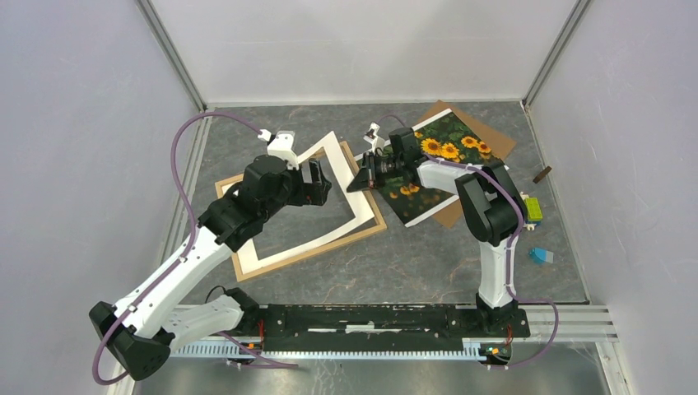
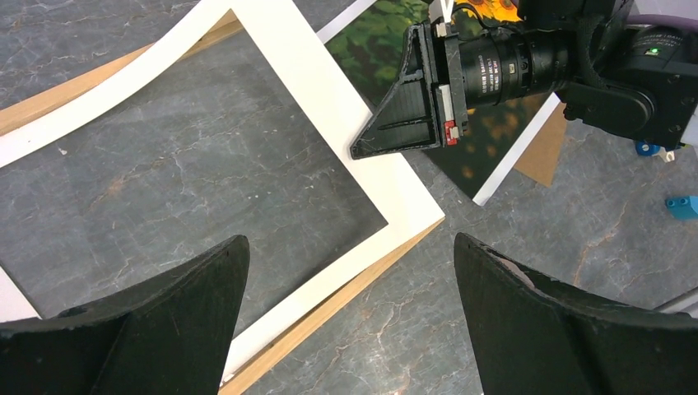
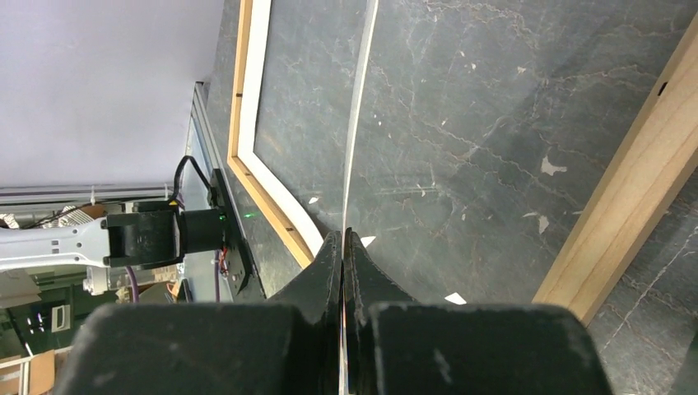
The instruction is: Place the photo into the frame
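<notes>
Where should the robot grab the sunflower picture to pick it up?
Probably grip the photo by its near white-rimmed edge, coming low from the arms' side. It lies flat, a thin sheet on the brown board, so only an edge pinch fits.

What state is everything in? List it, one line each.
White rectangular card mat: bowed, one edge raised.
Thin light-wood rectangular frame: lying flat, mat partly on it.
Rectangular sunflower photo: lying outside the frame.
Left gripper: open.
Right gripper: shut on the mat.
</notes>
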`<state>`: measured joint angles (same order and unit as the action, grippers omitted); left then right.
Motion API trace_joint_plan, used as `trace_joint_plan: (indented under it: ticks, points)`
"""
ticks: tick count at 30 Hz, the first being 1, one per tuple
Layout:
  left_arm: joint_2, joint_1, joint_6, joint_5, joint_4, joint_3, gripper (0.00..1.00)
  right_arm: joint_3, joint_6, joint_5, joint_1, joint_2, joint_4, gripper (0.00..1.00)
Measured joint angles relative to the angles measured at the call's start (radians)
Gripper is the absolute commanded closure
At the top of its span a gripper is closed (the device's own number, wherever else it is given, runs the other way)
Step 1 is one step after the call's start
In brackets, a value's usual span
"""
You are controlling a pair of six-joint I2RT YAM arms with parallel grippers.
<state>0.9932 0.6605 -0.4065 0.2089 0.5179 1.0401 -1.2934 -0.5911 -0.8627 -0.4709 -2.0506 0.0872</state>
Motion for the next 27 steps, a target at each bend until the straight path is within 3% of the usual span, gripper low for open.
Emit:
trace_joint_plan:
  ticks: [10, 15, 17, 19, 23, 27]
  points:
    - [-0.010, 0.000, 0.000, -0.002, 0.010, 0.000, 0.00, -0.025, 0.048, 0.040, -0.002, -0.008, -0.071, 0.56]
    - [-0.065, 0.000, 0.000, -0.020, 0.020, -0.021, 0.00, -0.095, 0.139, 0.115, -0.005, -0.011, -0.208, 0.27]
    - [-0.100, 0.000, 0.000, -0.029, 0.031, -0.033, 0.00, -0.149, 0.185, 0.160, -0.005, -0.013, -0.292, 0.03]
    - [-0.142, 0.000, 0.000, -0.037, 0.042, -0.042, 0.00, -0.231, 0.233, 0.241, -0.007, -0.018, -0.404, 0.02]
    - [-0.228, 0.000, 0.000, -0.053, 0.061, -0.066, 0.00, -0.385, 0.350, 0.630, -0.021, 0.019, -0.603, 0.02]
    - [-0.300, 0.000, -0.008, -0.073, 0.049, -0.114, 0.00, -0.217, 0.425, 0.958, -0.026, 0.251, -0.646, 0.02]
